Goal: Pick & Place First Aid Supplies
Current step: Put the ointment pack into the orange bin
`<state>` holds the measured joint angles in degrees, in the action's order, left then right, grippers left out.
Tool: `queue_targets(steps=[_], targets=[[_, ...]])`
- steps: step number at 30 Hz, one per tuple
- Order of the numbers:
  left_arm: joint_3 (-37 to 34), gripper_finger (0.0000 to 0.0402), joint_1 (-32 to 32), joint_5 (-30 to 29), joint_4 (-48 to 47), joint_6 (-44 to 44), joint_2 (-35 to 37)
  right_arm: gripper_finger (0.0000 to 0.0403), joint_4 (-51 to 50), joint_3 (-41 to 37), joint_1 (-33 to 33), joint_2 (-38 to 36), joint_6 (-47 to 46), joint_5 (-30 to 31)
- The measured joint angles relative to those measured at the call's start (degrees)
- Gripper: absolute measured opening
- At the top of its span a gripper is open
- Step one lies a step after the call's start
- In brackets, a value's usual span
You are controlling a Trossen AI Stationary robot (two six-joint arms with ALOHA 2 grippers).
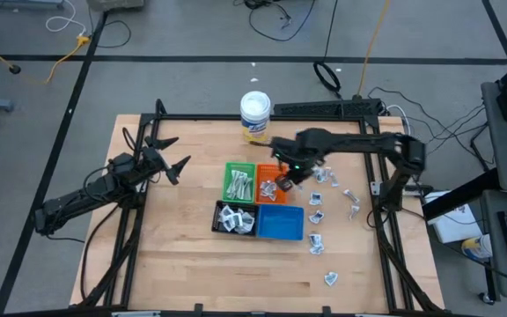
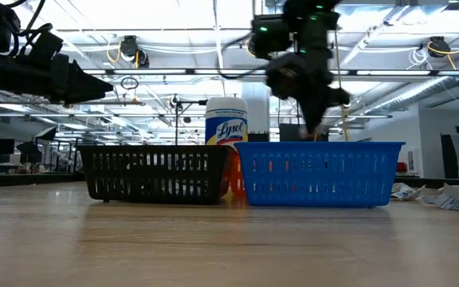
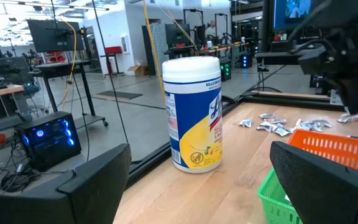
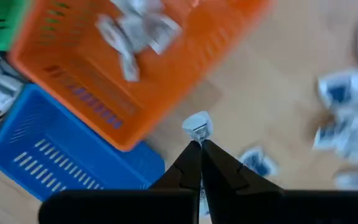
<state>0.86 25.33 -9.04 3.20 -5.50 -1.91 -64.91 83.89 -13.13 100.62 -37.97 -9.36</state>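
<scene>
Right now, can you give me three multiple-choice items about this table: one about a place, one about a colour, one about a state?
1. Where does the white-lidded tub stand?
A. inside the blue tray
B. on the table beyond the trays
C. beside the left arm's base

2. Which tray has no packets in the high view?
A. green
B. black
C. blue

3. How are the right gripper's jaws?
A. shut on a small packet
B. wide open
C. shut on nothing

Answers:
1 B: the tub stands alone past the green tray.
2 C: the blue tray shows only its floor.
3 A: a small packet is pinched at the tips.
</scene>
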Motion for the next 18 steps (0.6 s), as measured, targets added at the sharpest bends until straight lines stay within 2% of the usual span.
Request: queue_targets(steps=[6, 10, 18], targets=[[0.0, 0.0392, 0.0, 0.0, 0.0, 0.0, 0.0, 0.0, -4.4, 14.7, 0.0, 8.6, 11.6, -1.3], [0.0, 0.0392, 0.0, 0.0, 0.0, 0.0, 0.0, 0.0, -6.1, 21.1, 0.0, 12.5, 16.4, -1.3], [0.0, 0.0392, 0.0, 0.0, 0.0, 0.0, 0.0, 0.0, -2.6, 22.5, 1.9, 17.6, 21.2, 3.8]])
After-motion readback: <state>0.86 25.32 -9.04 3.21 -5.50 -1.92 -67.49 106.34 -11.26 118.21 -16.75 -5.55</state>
